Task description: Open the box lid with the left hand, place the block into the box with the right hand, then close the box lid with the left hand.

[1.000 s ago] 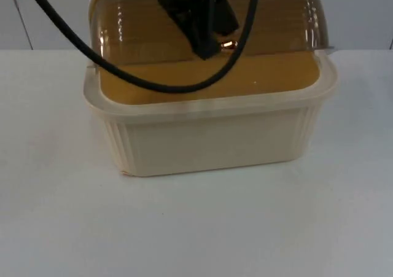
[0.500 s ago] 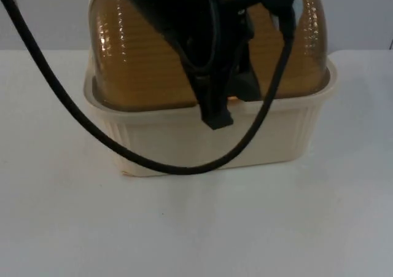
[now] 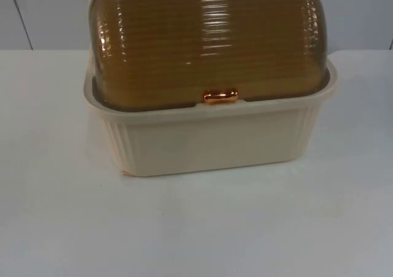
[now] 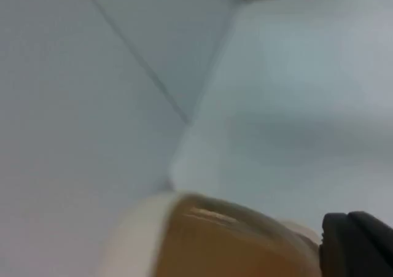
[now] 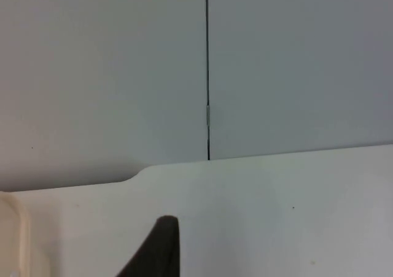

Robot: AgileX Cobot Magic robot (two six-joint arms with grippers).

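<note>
**A:** The cream ribbed plastic box sits in the upper middle of the top view, its amber translucent domed lid down, copper knob at the front rim.

**B:** I'd confirm the rim seats evenly. I can't tell how the left end effector or right end effector stands; both hang above the white worktop.

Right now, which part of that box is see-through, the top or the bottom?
The top: the domed amber lid, ribbed and shiny, with a small copper handle. The cream base below it is opaque. The lid sits shut on it.
</note>
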